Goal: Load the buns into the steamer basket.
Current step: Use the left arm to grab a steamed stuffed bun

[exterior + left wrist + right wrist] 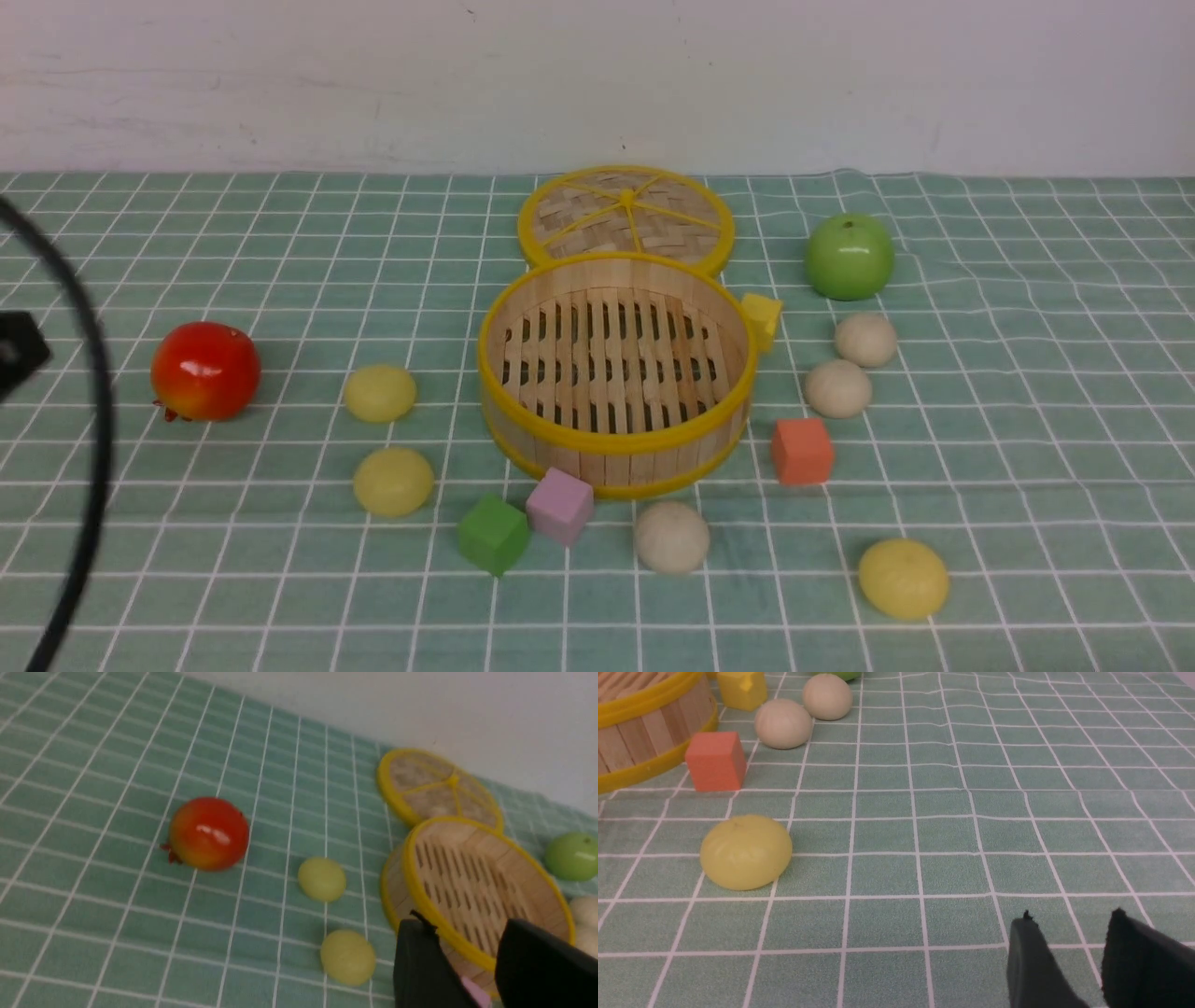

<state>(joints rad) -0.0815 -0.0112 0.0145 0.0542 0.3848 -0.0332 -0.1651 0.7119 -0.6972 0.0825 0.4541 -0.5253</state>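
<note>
Steamer basket point(616, 441) bare, buns point(380, 393) around it; left hand point(462, 924), right hand point(1070, 917) spread

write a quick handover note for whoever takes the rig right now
Grippers: left gripper open, holding nothing; right gripper open, holding nothing.
Things: steamer basket mid-table, with no buns inside. Two yellow buns on its left, two beige buns on its right, one beige bun in front of it, one yellow bun front right.
Done: nothing yet.
Left: all six buns go into the basket.
</note>
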